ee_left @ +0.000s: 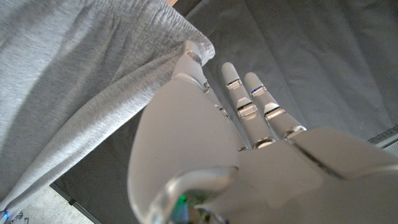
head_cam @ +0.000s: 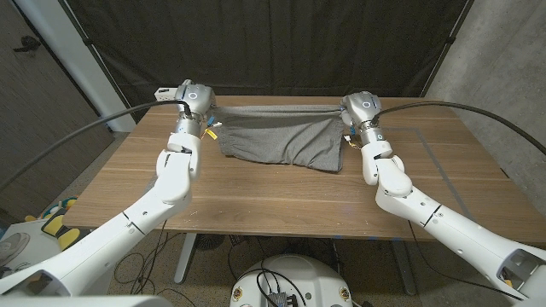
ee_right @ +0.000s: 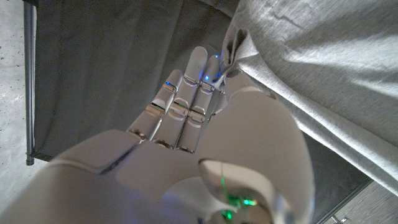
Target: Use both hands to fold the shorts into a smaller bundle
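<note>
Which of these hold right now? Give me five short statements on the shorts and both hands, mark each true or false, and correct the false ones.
1. The shorts are grey. True.
2. The left hand pinches a corner of the shorts. True: the left wrist view shows cloth caught at its fingers.
3. The right hand is open, away from the cloth. False: it holds a bunched corner of the shorts.
4. The shorts lie folded into a small bundle. False: they hang stretched wide between the two hands at the far edge of the table.
5. The shorts are blue denim. False: plain grey knit fabric.
</note>
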Action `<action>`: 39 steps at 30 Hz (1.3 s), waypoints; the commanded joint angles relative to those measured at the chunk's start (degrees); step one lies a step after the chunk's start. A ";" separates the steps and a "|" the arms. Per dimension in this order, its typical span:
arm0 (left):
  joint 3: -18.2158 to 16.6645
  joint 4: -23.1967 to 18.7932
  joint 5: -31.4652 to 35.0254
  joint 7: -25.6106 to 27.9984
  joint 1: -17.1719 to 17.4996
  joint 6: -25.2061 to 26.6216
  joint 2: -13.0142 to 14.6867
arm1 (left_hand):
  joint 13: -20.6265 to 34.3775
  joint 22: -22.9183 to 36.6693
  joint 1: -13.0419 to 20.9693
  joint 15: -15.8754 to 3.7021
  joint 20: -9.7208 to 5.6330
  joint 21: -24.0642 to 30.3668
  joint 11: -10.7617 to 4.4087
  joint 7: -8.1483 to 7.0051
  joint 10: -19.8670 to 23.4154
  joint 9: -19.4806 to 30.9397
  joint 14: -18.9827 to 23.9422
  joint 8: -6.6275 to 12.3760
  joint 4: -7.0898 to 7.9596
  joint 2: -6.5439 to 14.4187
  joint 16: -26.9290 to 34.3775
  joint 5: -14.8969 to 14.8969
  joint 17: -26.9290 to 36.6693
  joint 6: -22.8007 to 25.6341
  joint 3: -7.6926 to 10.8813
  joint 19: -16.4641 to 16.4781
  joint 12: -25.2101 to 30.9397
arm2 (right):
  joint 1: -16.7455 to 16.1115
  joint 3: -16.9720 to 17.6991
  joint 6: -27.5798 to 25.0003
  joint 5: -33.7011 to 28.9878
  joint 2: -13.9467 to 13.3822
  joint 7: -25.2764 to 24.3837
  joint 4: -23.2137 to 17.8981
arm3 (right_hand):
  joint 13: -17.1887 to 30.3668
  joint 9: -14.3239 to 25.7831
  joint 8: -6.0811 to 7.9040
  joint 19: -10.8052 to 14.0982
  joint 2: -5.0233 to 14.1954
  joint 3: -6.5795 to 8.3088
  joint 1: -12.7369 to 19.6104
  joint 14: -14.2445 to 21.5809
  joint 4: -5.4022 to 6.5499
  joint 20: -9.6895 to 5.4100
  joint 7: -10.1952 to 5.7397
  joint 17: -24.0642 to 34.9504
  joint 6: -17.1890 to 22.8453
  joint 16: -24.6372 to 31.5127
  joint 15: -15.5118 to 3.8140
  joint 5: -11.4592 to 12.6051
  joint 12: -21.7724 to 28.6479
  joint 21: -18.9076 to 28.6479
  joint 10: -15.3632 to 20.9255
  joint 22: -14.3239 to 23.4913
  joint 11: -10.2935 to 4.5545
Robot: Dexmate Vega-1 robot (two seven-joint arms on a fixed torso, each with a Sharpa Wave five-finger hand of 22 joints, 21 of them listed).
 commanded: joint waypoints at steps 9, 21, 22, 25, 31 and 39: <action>8.70 11.43 3.57 3.04 -9.10 4.49 -3.98 | 5.54 0.16 -0.10 -9.19 -0.03 0.95 -0.24 -0.78 0.82 0.16 0.99 -0.46 0.00 0.51 -0.12 -0.13 0.38 -0.27 0.50 0.53 -0.31 | 8.84 -5.71 0.08 1.48 2.48 -0.51 10.28 | -0.44 -0.16 -0.13 0.13 0.35 0.13 0.70 0.92 0.08 0.16 0.44 0.44 0.86 -0.44 -4.79 0.45 -0.35 0.65 0.75 0.00 0.04; 12.88 20.08 4.33 10.21 -12.90 8.00 -7.34 | 4.60 0.34 -0.08 -9.20 0.07 2.05 -0.29 -0.77 -0.41 -0.01 1.25 -1.53 0.13 1.25 -0.07 -0.09 0.91 -1.85 1.20 0.71 -1.95 | 11.55 -8.17 -0.78 1.68 3.34 0.03 12.99 | -1.35 -0.47 -0.57 0.15 0.62 0.49 0.94 1.05 0.00 0.19 0.31 0.36 0.34 -1.23 -4.77 0.58 -1.06 0.92 0.56 -0.08 0.03; 13.13 20.94 4.06 11.26 -13.19 8.27 -7.72 | 4.50 0.36 -0.08 -9.20 0.04 2.12 -0.29 -0.74 -0.49 -0.02 1.26 -1.58 0.14 1.28 -0.06 -0.10 0.94 -1.87 1.24 0.72 -2.08 | 11.68 -8.27 -0.69 1.83 3.39 -0.13 13.20 | -1.43 -0.49 -0.59 0.20 0.65 0.52 0.96 1.06 0.00 0.25 0.32 0.34 0.34 -1.29 -4.79 0.59 -1.08 0.96 0.67 -0.09 0.11; 14.51 23.05 4.13 11.72 -14.50 9.07 -8.28 | 3.80 0.42 0.10 -9.19 0.13 2.46 -0.41 -0.84 -1.06 -0.13 1.48 -1.94 0.06 1.51 0.11 -0.15 1.18 -2.18 1.53 0.63 -2.95 | 12.32 -8.96 -1.16 1.76 3.52 0.92 13.47 | -1.78 -0.59 -0.69 0.21 0.82 0.70 1.09 1.17 -0.03 0.26 0.09 0.32 0.27 -1.48 -4.84 0.62 -1.41 1.04 0.43 -0.11 0.42; 18.07 27.24 5.96 8.28 -17.44 12.05 -9.37 | 1.65 0.68 0.51 -9.20 0.40 3.73 -0.33 -1.50 -2.65 -0.49 1.22 -4.27 0.03 2.14 0.07 -0.42 1.82 -4.90 2.45 0.20 -5.45 | 13.06 -10.14 -3.00 1.26 3.94 2.47 14.16 | -3.46 -1.40 -2.28 0.11 2.02 2.46 2.25 0.41 -0.28 0.56 -0.48 -0.44 -1.87 -3.37 -4.97 0.73 -3.39 1.37 -1.23 -0.22 0.46; 24.00 31.08 12.43 -5.61 -21.83 13.92 -9.32 | -3.47 0.35 -7.86 -8.18 0.61 6.22 -0.33 -0.50 -13.52 -1.06 -6.52 -13.29 4.11 1.42 -5.98 -0.01 -0.52 -18.69 2.13 -2.89 -13.29 | 15.54 -13.09 -7.15 -0.45 4.29 11.34 14.73 | -8.38 -4.76 -8.63 -1.87 1.11 6.27 2.05 -5.78 0.01 1.60 -2.12 -6.91 -11.91 -12.98 -5.03 -0.34 -11.43 1.97 -9.82 -0.60 -1.41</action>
